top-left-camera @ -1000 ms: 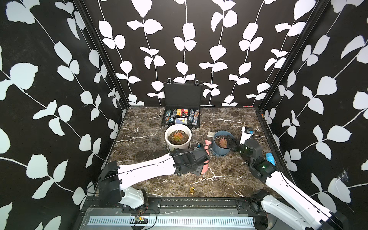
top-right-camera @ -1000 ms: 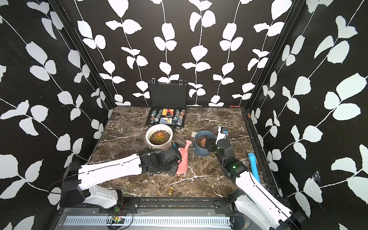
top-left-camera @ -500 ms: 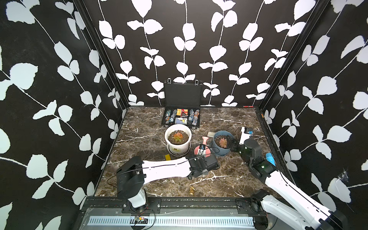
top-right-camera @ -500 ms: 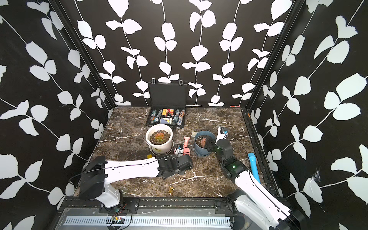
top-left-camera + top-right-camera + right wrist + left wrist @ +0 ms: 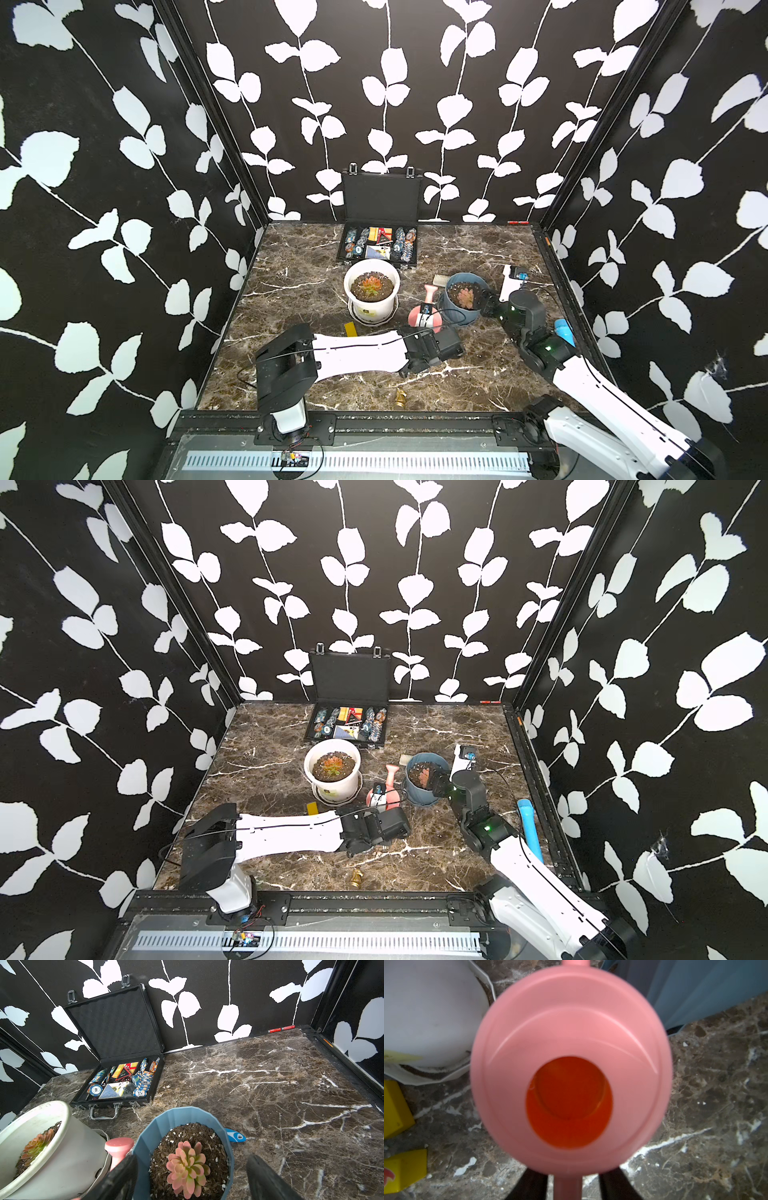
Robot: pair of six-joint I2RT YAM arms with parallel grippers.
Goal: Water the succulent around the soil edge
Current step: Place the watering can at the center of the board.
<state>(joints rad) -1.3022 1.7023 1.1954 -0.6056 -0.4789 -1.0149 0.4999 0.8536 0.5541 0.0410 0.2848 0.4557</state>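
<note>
watering can (image 5: pixel 420 318): stands upright on the table (image 5: pixel 478 249), in the gap between the white pot (image 5: pixel 370 309) and the blue pot (image 5: pixel 455 318), close to both.
long axis of the can: handle to spout, running from the robot's side toward the back wall.
spout (image 5: pixel 430 291): points away from the robot, leaning slightly toward the blue pot.
left end effector (image 5: pixel 568 1188): directly behind the can on the handle side, with one of its fingers (image 5: pixel 529 1186) on each side of the handle; a strip of table shows between handle and finger, so parted, not clamped.
right end effector (image 5: pixel 486 300): wide, straddling the near side of the blue pot; table shows beside one finger, and nothing looks gripped.
succulent (image 5: pixel 187 1167): centred in the blue pot, bare soil ringing it on all sides.
second succulent (image 5: pixel 370 286): in the white pot, on the can's other side.
nearer arm: left, already lined up with the handle; the right sits at the pot, not the can.
deciding relation: can straight ahead of the left end effector, blue pot's rim just right of the spout.
likely target: the blue pot's plant, judging by the right arm's place.
next move, as a judgement: needs a firm hold on the handle before any lift and tilt over the soil edge.
</note>
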